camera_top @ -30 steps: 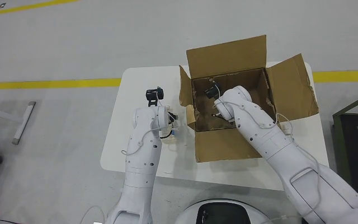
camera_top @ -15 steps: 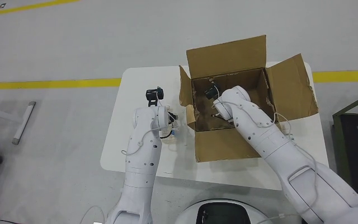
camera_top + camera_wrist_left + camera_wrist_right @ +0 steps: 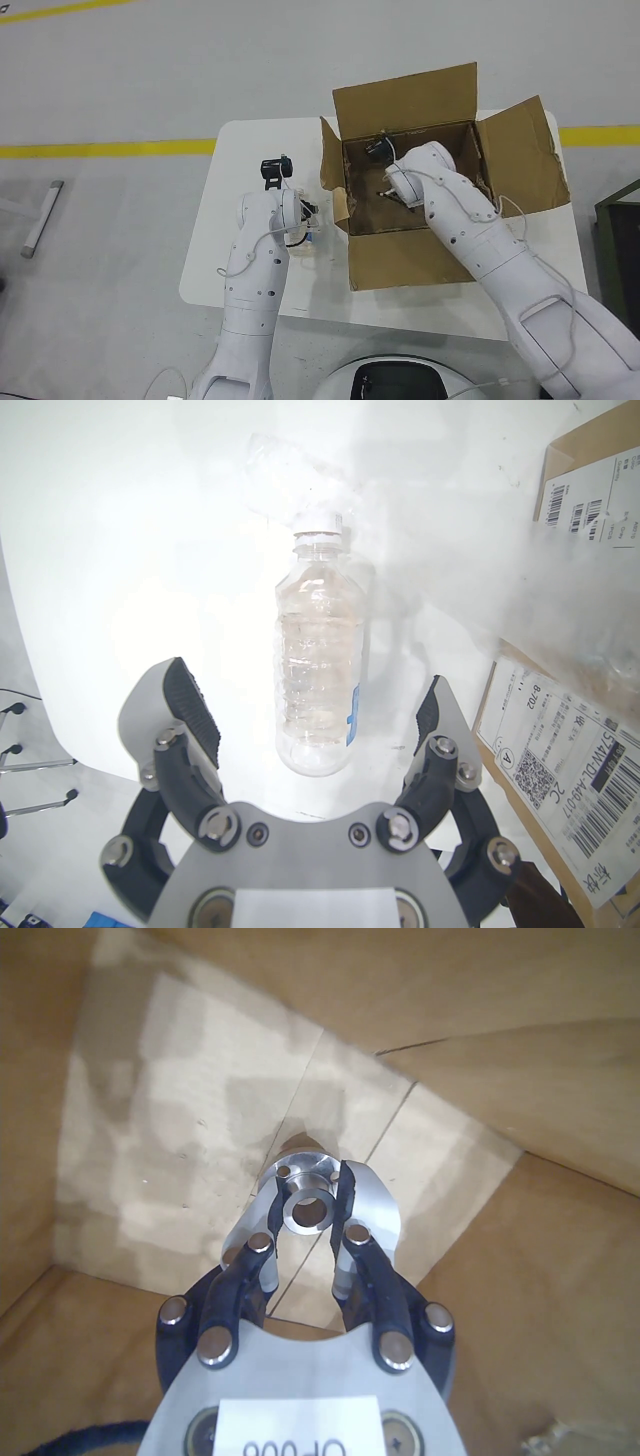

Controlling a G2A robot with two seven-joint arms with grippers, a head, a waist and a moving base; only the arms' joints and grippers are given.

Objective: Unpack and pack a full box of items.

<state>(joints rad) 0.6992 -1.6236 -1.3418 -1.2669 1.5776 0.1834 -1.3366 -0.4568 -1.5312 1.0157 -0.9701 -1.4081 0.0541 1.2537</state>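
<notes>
The left end effector (image 3: 307, 687) hangs over the white tabletop (image 3: 125, 550) with its jaws spread wide and nothing in them. The ribbed pads sit on either side of a water bottle (image 3: 320, 640) but well clear of it. My guess is this arm is parked above an item that is already unpacked.

The bottle lies flat on its side. It is clear, ridged plastic with a white cap pointing away from the arm and a scrap of blue label near its base, and it looks empty or nearly so. Just past the cap lies a crumpled clear plastic bag (image 3: 285, 475), touching or almost touching it.

Beside them stands the cardboard box (image 3: 405, 100), with its flaps folded outward and shipping labels on the wall nearest the bottle. The right arm reaches down inside. There the right end effector (image 3: 311, 1188) is closed on a flanged metal hub (image 3: 300, 1168), with its pads pinching the short barrel from both sides so the bore faces up the wrist. The hub is bright machined metal with small holes through the flange. It hangs just above the box's taped floor seam, and whether it touches the floor I cannot tell. The floor around it is bare cardboard, so the unpacking seems nearly finished.
</notes>
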